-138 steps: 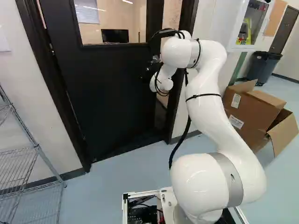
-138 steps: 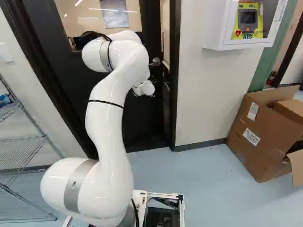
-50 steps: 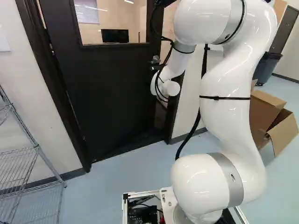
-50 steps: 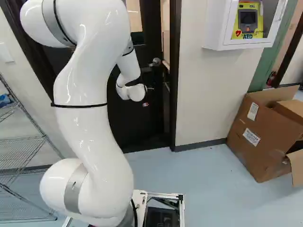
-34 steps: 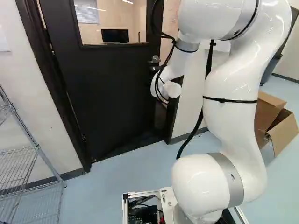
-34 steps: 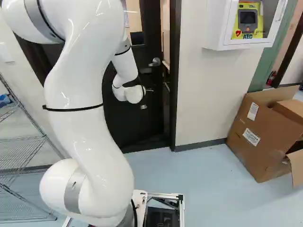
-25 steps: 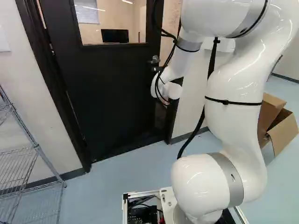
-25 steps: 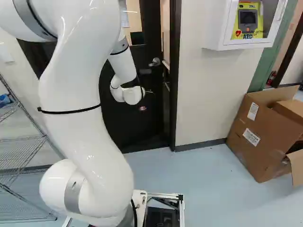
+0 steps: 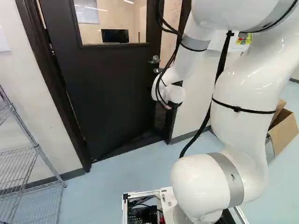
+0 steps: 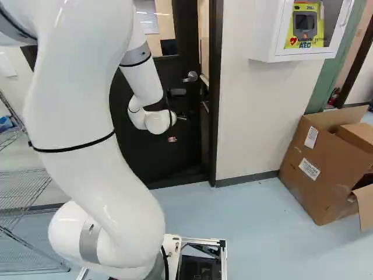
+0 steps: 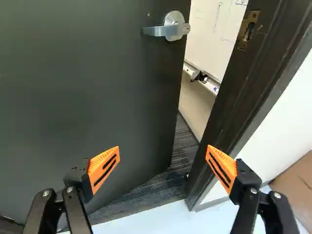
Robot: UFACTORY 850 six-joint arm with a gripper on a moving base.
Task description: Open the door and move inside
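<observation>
In the right base view my gripper (image 10: 180, 116) is mostly hidden behind the white wrist, below the silver door handle (image 10: 190, 76). The wrist view shows the gripper (image 11: 163, 162) open, its orange pads wide apart with nothing between them. The black door (image 11: 97, 92) stands ajar, its free edge set back from the dark frame (image 11: 222, 109). Ahead of the gripper, beyond its fingertips, the lever handle (image 11: 168, 30) is untouched. Through the gap a whiteboard and dark ribbed flooring are visible.
A wire shelf (image 9: 35, 154) stands left of the door. To the right are a wall with a white AED cabinet (image 10: 268, 35) and open cardboard boxes (image 10: 320, 169) on the floor. The door frame's right post (image 10: 215, 116) stands close beside the gap.
My arm has folded back toward the base, its upper part bulking larger in both base views. The wrist has stayed at the same height, below the handle. Base and door show no clear movement.
</observation>
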